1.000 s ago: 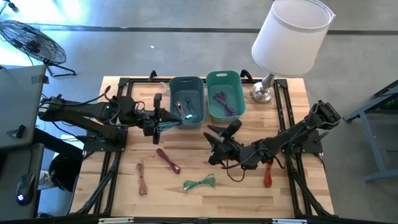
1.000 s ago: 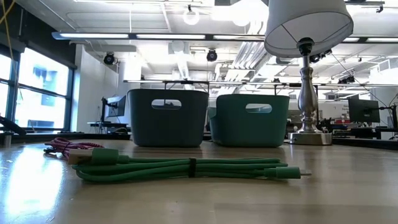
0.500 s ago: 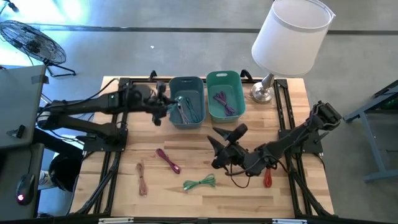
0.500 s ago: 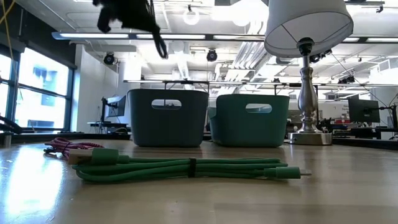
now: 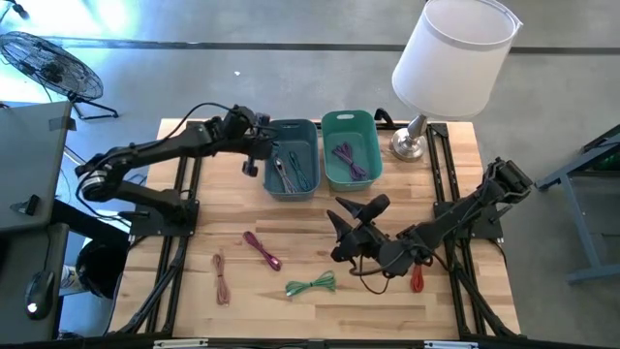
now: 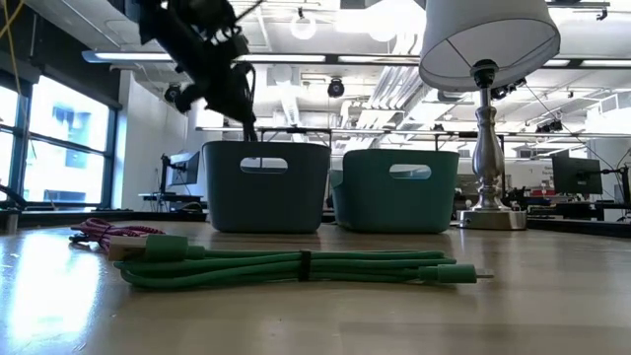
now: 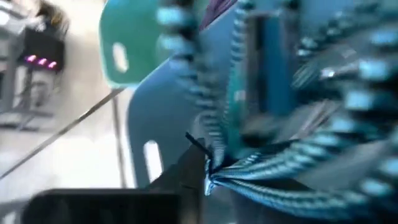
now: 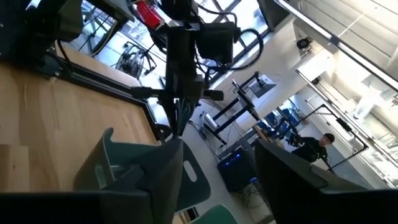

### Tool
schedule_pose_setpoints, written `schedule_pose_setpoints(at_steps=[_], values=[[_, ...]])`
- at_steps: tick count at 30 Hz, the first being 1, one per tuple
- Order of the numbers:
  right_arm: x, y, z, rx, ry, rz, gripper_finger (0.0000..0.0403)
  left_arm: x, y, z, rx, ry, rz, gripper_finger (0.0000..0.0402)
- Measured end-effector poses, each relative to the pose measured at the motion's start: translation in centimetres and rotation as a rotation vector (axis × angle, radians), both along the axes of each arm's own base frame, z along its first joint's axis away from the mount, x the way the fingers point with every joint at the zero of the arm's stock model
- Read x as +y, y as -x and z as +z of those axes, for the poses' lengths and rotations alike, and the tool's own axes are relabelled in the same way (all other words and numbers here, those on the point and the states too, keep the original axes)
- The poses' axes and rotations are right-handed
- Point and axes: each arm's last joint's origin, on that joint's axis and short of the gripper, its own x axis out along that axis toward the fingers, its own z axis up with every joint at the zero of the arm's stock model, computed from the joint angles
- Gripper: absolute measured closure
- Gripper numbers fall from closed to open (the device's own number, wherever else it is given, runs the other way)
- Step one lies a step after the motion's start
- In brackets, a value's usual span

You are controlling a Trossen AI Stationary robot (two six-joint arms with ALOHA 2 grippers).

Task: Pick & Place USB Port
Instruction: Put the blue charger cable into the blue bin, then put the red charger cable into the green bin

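The left gripper (image 5: 254,155), fingers' state unclear, hung at nine o'clock of the blue bin (image 5: 292,158), apparently mid-drop; the right gripper (image 5: 351,214) stood open, a tabletop (image 5: 291,262) pickup likely next.

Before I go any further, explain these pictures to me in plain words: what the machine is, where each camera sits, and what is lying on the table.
This is a robot with two dark arms at a wooden table. One picture looks straight down, one looks level across the tabletop, and two come from cameras on the arms' wrists.

The left tool is at the rim of the blue-grey bin, right by a teal striped cable hanging into it; whether it grips the cable is unclear. Beside it stands a green bin holding a purple cable.

The right tool hovers open and empty over the middle of the table.

Loose on the wood lie a green cable, a magenta cable, a brown cable and a red cable. A lamp stands at the back corner.
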Motion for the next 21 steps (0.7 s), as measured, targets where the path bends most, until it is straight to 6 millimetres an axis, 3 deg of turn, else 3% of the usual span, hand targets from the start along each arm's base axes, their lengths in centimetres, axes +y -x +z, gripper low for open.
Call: schedule_pose_setpoints(at_steps=[8,12,16,21], values=[[0.0,0.0,-0.1,0.012,0.007,-0.001,0.021,0.6,-0.8,0.1,-0.045,-0.056,0.073,0.0181],[-0.1,0.0,-0.2,0.027,0.016,-0.003,0.021,0.6,-0.8,0.2,-0.051,-0.054,0.078,0.0118],[-0.1,0.0,-0.4,0.031,0.012,-0.005,0.021,0.3,-0.9,0.2,-0.05,-0.051,0.072,0.0091],[-0.1,0.0,-0.6,0.041,0.015,-0.01,0.021,-0.6,-1.1,1.1,-0.078,-0.069,0.056,0.0096]])
